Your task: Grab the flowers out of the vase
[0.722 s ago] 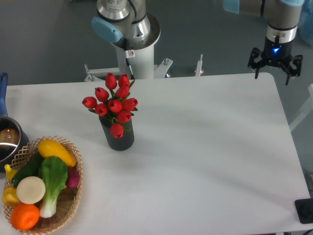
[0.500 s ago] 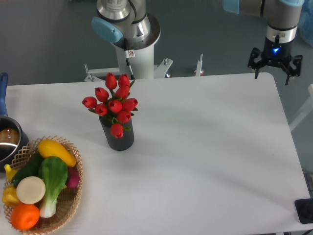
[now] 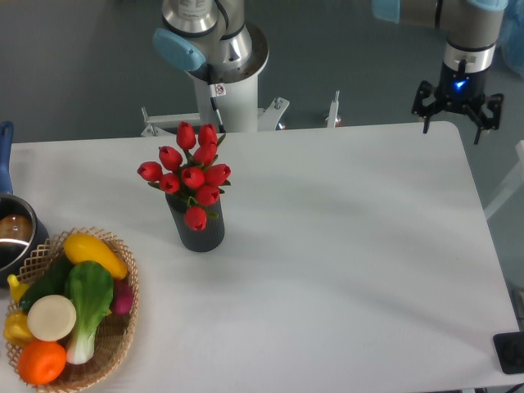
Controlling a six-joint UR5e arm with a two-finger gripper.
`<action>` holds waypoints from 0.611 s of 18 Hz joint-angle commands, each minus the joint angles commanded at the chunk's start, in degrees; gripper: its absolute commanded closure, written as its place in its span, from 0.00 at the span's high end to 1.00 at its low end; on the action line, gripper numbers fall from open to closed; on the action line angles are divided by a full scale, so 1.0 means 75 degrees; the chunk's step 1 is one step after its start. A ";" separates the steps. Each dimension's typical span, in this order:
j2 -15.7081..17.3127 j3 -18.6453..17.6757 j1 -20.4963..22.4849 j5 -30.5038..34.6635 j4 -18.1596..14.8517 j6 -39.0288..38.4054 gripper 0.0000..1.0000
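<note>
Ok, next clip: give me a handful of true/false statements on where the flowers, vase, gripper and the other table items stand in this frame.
1. The flowers stand in the vase. True.
2. The gripper is closed around the flower stems. False: it is open and empty, at the table's far right corner, well away from the bunch.
3. A wicker basket of vegetables sits at the near left of the table. True.
4. The vase lies tipped on its side. False: it stands upright.
5. The pot stands to the right of the vase. False: it is at the left edge, partly cut off by the picture.
</note>
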 joint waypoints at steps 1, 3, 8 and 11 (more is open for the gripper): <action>0.0082 -0.0106 0.0024 -0.0200 0.0012 -0.0024 1.00; 0.0165 -0.0259 0.0047 -0.0750 0.0024 -0.0024 1.00; 0.0411 -0.0645 0.0059 -0.2157 0.0024 -0.0036 1.00; 0.0587 -0.0880 0.0059 -0.2755 0.0012 -0.0047 1.00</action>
